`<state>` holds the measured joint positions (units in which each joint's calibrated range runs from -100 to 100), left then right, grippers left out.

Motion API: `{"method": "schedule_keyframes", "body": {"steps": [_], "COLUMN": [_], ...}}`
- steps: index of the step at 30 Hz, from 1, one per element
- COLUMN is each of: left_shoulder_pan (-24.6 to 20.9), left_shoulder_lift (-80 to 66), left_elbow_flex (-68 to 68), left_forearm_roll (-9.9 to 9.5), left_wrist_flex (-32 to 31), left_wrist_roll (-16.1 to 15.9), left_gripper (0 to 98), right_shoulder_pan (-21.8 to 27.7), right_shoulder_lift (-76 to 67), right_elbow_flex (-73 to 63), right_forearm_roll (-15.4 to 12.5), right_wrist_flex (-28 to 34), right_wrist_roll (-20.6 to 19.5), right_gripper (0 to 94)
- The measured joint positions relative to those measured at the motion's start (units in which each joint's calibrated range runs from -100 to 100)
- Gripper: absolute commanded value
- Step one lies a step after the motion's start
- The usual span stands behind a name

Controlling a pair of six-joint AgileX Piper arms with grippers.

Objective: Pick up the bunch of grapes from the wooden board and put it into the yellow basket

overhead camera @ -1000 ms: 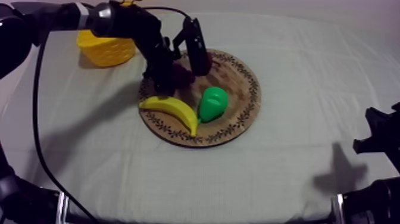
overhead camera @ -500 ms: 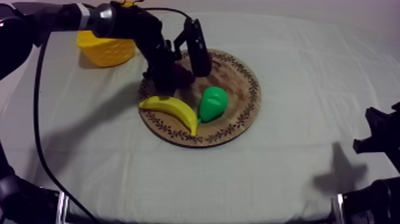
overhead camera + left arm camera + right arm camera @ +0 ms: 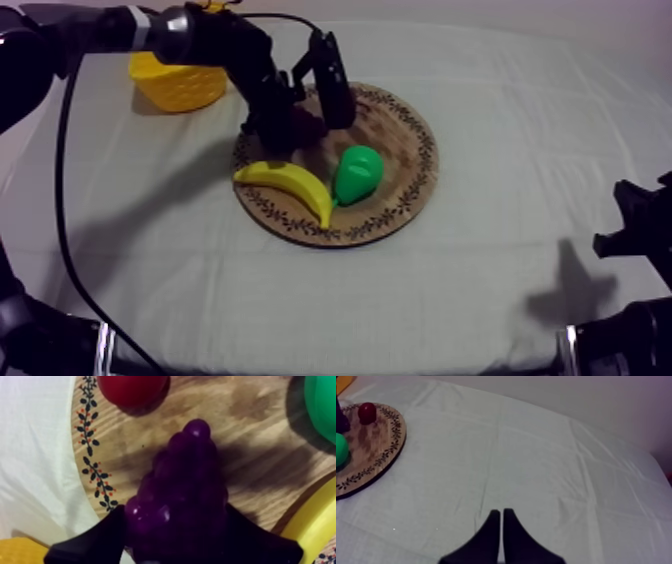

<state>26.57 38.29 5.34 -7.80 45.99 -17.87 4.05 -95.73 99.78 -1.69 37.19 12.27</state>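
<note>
The dark purple bunch of grapes [image 3: 182, 476] is held between the black fingers [image 3: 92, 546] of my left gripper [image 3: 175, 516], which is shut on it just over the round wooden board [image 3: 250, 461]. From above, the left gripper [image 3: 285, 132] and the grapes [image 3: 307, 128] are at the board's [image 3: 400, 205] back left part. The yellow basket [image 3: 178, 82] stands behind and left of the board. Low at the table's right edge, my right gripper [image 3: 501, 518] is shut on nothing, its fingers together as a narrow wedge over bare cloth.
A banana [image 3: 290, 183] lies at the board's front left and a green pear [image 3: 357, 172] sits at its middle. A small red fruit [image 3: 132, 388] rests just beyond the grapes. My right arm [image 3: 638, 232] is far from the board.
</note>
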Motion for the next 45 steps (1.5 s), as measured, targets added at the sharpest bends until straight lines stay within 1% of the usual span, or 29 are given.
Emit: {"method": "schedule_keyframes", "body": {"steps": [12, 22, 25, 29, 33, 36, 40, 45], "left_shoulder_pan": [0.3, 2.0, 2.7, 4.3, 6.2, 7.3, 7.9, 6.6], "left_shoulder_lift": [-4.9, -15.8, -19.9, -26.0, -33.0, -38.0, -44.4, -51.1], "left_elbow_flex": [4.5, 10.6, 12.8, 16.4, 20.2, 22.5, 24.7, 24.5], "left_forearm_roll": [0.4, 0.58, 0.43, -0.91, -2.54, -3.19, -3.3, -3.45], "left_wrist_flex": [-3.0, -4.7, -5.1, -6.0, -6.8, -7.0, -7.2, -7.6], "left_wrist_roll": [-0.3, -0.2, 0.4, 2.2, 5.2, 7.3, 9.8, 12.4], "left_gripper": [60.7, 61.6, 61.7, 61.4, 61.0, 60.9, 60.0, 59.6], "right_shoulder_pan": [0.0, 0.0, 0.0, 0.0, 0.0, 0.0, 0.0, 0.0], "right_shoulder_lift": [0.0, 0.0, 0.0, 0.0, 0.0, 0.0, 0.0, 0.0], "right_elbow_flex": [0.0, 0.0, 0.0, 0.0, 0.0, 0.0, 0.0, 0.0], "right_forearm_roll": [0.0, 0.0, 0.0, 0.0, 0.0, 0.0, 0.0, 0.0], "right_wrist_flex": [0.0, 0.0, 0.0, 0.0, 0.0, 0.0, 0.0, 0.0], "right_wrist_roll": [0.0, 0.0, 0.0, 0.0, 0.0, 0.0, 0.0, 0.0], "right_gripper": [0.5, 0.5, 0.5, 0.5, 0.5, 0.5, 0.5, 0.5]}}
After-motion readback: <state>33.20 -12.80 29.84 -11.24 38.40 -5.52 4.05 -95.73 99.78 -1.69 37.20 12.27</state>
